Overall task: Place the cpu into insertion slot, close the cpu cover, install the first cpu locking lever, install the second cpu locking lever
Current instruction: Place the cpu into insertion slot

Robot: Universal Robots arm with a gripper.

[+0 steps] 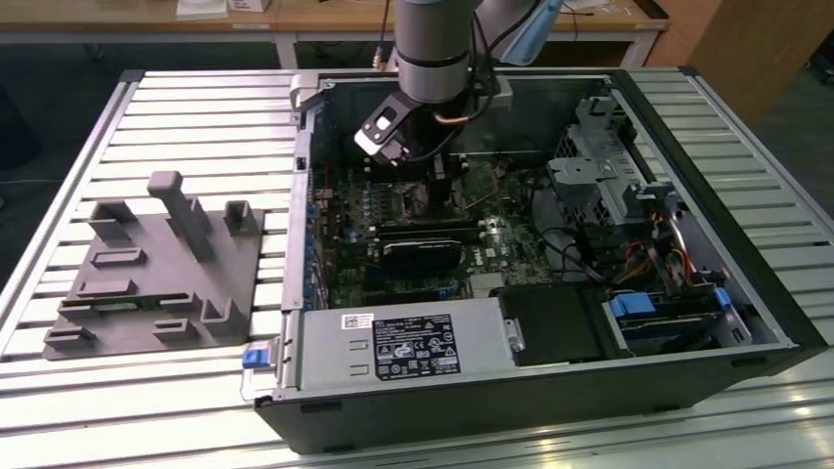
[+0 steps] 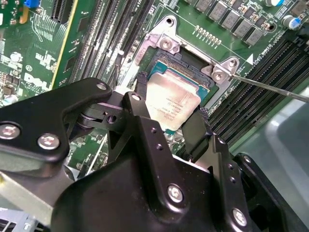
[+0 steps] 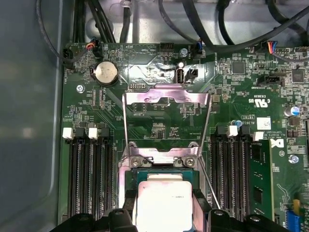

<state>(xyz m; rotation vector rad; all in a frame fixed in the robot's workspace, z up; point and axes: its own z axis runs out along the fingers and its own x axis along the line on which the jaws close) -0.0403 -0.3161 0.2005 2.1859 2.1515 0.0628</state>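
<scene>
Arm vertical, wrist angled down, claw (image 2: 173, 96) clamped.

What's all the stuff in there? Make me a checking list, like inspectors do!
Surface: slatted metal table, open computer case on it.
Job's things: cpu at the insertion slot, seating unclear; cpu cover flipped open.
Clutter: grey moulded fixture beside the case.
Grippers: gripper shut on the cpu.
Cables: black cables past the motherboard edge.
Surroundings: wooden desks behind.
</scene>
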